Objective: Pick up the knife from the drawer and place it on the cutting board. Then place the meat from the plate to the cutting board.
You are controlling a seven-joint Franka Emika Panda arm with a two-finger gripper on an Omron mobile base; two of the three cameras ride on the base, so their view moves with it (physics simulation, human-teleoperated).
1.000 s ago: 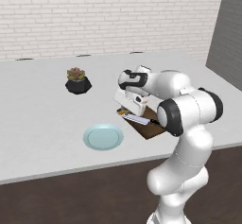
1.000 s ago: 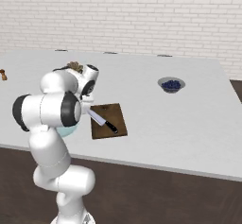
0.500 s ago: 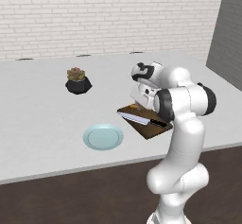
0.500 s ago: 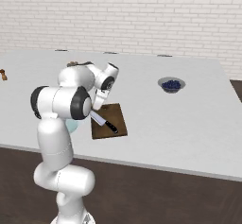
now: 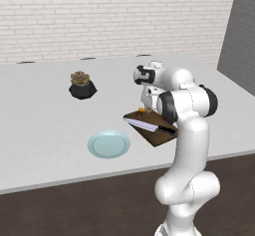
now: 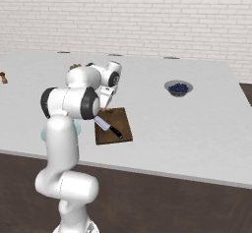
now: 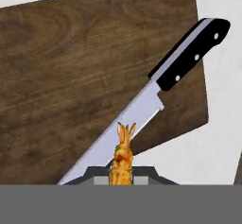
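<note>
1. Up close, the hand view shows the gripper [image 7: 122, 173] closed tight on the meat [image 7: 122, 159], a small orange-brown sliver hanging above the knife [image 7: 156, 95], whose silver blade and black handle lie diagonally across the cutting board [image 7: 71, 76].
2. From the left base view, the pale blue plate [image 5: 109, 144] sits bare on the counter just beside the board, with a potted succulent [image 5: 81, 84] farther back.
3. From the right base view, a grey dish of dark blue contents [image 6: 178, 88] stands well apart from the board.
4. No writing is readable anywhere.
5. The white counter [image 5: 40, 110] runs up to a pale brick wall [image 6: 147, 15].
</note>
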